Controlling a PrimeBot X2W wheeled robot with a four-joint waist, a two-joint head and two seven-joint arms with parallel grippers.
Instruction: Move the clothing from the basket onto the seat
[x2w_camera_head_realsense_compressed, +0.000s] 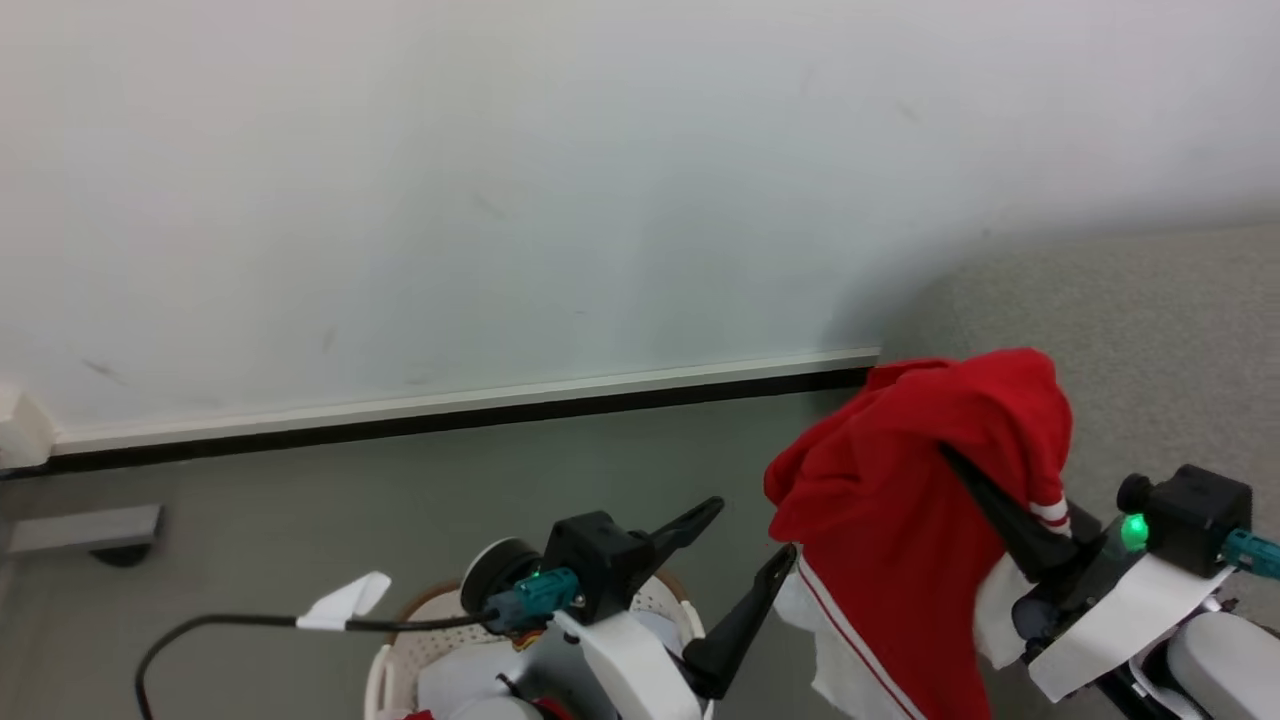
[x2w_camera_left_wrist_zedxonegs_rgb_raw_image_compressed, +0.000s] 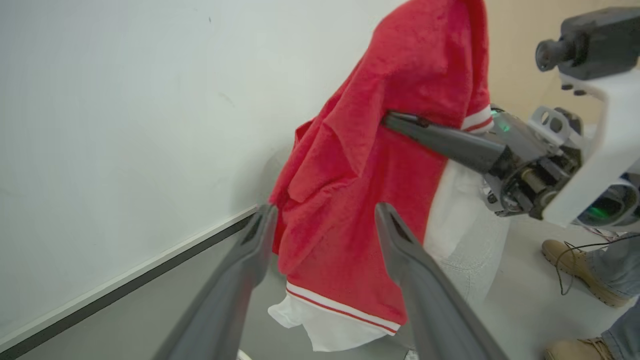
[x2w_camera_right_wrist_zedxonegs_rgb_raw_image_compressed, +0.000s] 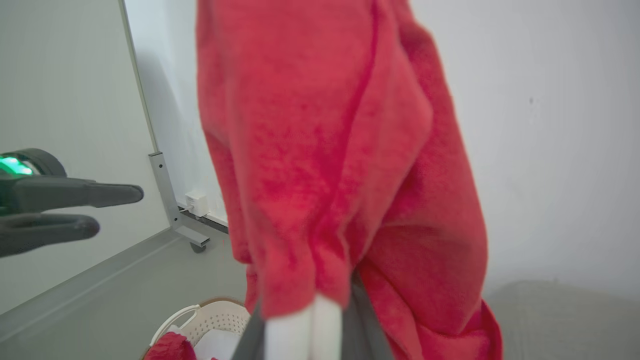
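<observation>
Clothing (x2w_camera_head_realsense_compressed: 900, 520) hangs draped over and below my right claw (x2w_camera_head_realsense_compressed: 952, 460), whose fingers pinch shut on its red fabric, with the grey seat (x2w_camera_head_realsense_compressed: 1150, 330) behind it. My left claw (x2w_camera_head_realsense_compressed: 750, 530), fingers spread and empty, sits just beside the hem, above the basket (x2w_camera_right_wrist_zedxonegs_rgb_raw_image_compressed: 220, 317).

The right pincer (x2w_camera_left_wrist_zedxonegs_rgb_raw_image_compressed: 395, 120) grips red clothing (x2w_camera_left_wrist_zedxonegs_rgb_raw_image_compressed: 400, 65) beyond the spread left pincer (x2w_camera_left_wrist_zedxonegs_rgb_raw_image_compressed: 325, 209)

Clothing (x2w_camera_head_realsense_compressed: 900, 520) fuzzy matt cloth; basket (x2w_camera_right_wrist_zedxonegs_rgb_raw_image_compressed: 220, 317) perforated plastic; seat (x2w_camera_head_realsense_compressed: 1150, 330) woven fabric.

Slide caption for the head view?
Right gripper holds a red jersey up near the grey sofa; left gripper open by the basket.
</observation>
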